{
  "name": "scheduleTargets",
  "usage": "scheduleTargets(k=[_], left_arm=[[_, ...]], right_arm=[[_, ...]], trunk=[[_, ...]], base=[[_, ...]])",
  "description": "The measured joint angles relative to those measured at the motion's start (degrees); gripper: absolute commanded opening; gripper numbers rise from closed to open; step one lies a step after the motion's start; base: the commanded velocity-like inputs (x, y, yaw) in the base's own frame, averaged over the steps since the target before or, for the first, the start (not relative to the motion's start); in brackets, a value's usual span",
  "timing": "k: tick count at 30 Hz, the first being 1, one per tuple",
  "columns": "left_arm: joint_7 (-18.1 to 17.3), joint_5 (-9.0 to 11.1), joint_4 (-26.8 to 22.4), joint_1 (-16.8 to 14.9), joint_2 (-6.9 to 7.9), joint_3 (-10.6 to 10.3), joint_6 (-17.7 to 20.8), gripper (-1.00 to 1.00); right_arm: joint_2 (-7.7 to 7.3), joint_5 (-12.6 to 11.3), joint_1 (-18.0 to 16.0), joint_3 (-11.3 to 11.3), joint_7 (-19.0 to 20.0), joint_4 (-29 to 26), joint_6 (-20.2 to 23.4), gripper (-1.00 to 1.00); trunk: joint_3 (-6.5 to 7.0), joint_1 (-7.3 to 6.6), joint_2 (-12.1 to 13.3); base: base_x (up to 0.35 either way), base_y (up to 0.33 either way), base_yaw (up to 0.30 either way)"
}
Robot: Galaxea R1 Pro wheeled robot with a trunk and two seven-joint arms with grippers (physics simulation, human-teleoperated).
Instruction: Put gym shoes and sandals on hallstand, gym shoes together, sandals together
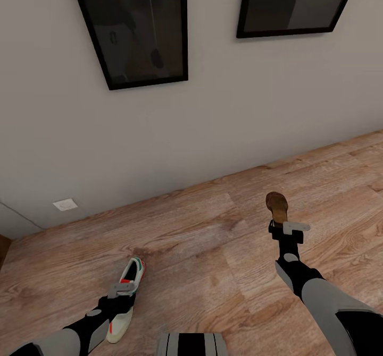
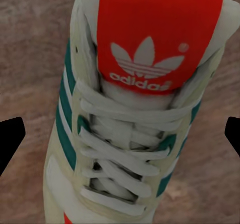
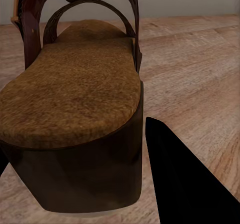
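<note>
Your left gripper [image 1: 122, 290] is spread around the gym shoe [image 1: 127, 297] on the corridor floor [image 1: 213, 239]; centre it before you close. Your right gripper [image 1: 290, 227] seems to pinch the sandal [image 1: 276, 204] at its heel, above the floor; keep it level while you carry it

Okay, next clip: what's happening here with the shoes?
Each arm is on one piece of footwear over the wood-plank floor. The left gripper sits over a white gym shoe with green stripes and a red tongue, its fingertips spread to either side. The right gripper is at the heel of a brown sandal. Whether either one is lifted yet isn't clear.
</note>
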Motion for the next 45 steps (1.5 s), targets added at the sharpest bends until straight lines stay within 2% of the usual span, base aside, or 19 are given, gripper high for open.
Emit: scheduleTargets(k=[45], left_arm=[[0.0,0.0,0.0,0.0,-0.05,-0.1,0.1,1.00]], right_arm=[[0.00,0.0,0.0,0.0,0.0,0.0,0.0,-1.00]], trunk=[[0.00,0.00,0.0]], base=[[0.039,0.000,0.000]])
